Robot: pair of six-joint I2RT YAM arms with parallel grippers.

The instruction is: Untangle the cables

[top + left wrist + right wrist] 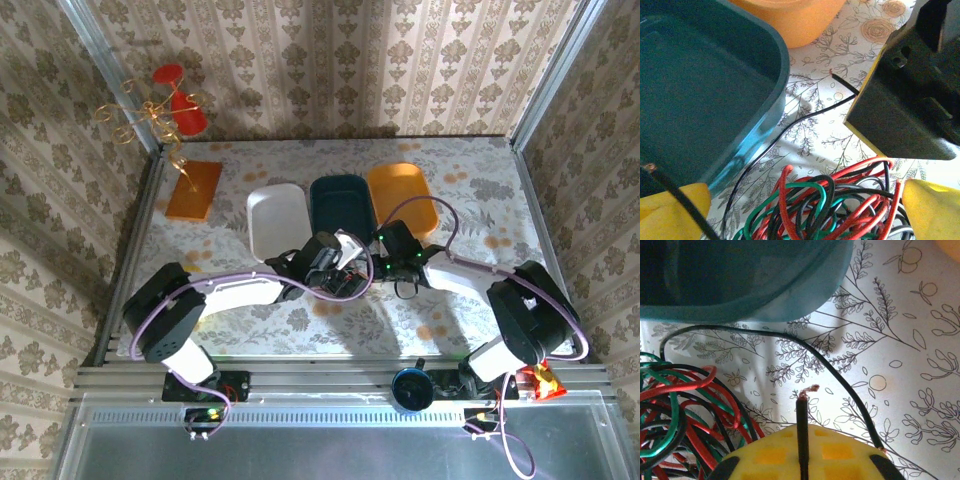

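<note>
The cables (835, 205) form a tangled bundle of red, green and black wires on the flowered tablecloth, in front of the dark teal tray (715, 90). My left gripper (805, 217) is open, its yellow fingertips (932, 207) standing on either side of the bundle. My right gripper (802, 445) is shut on one black cable (802, 412), whose stripped copper end pokes out past the yellow pad. In the top view both grippers, left (343, 268) and right (385, 262), meet over the bundle (345, 285) at mid-table. A second black cable (805, 342) arcs from the bundle along the tray.
A white tray (277, 222), the dark teal tray (340, 205) and an orange tray (403, 195) stand in a row just behind the grippers. An orange flat board (193, 188) lies at the back left. Papered walls close the table in.
</note>
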